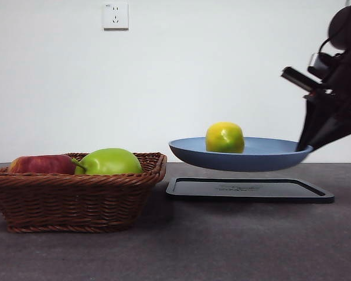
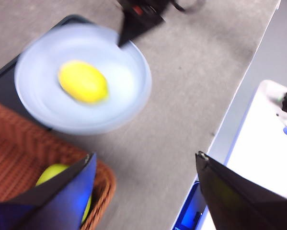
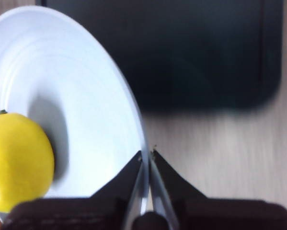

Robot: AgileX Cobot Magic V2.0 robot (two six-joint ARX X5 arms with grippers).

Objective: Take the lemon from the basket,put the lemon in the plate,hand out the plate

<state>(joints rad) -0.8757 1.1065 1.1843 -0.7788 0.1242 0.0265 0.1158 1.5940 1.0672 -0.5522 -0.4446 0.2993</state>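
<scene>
The blue plate [image 1: 245, 153] hangs in the air above the black tray [image 1: 249, 189], with the yellow lemon [image 1: 224, 137] on it. My right gripper [image 1: 307, 147] is shut on the plate's right rim [image 3: 142, 158] and holds it up; the lemon [image 3: 16, 160] lies in the plate away from the jaws. My left gripper [image 2: 145, 165] is open and empty, high above the table's edge beside the wicker basket [image 2: 18, 153]. From there I see the plate [image 2: 81, 79] and lemon [image 2: 83, 82] blurred.
The brown wicker basket [image 1: 75, 196] stands at the left with a red apple [image 1: 41, 164] and a green apple [image 1: 109, 161] in it. The black tray lies flat on the grey table under the plate. A white wall with a socket is behind.
</scene>
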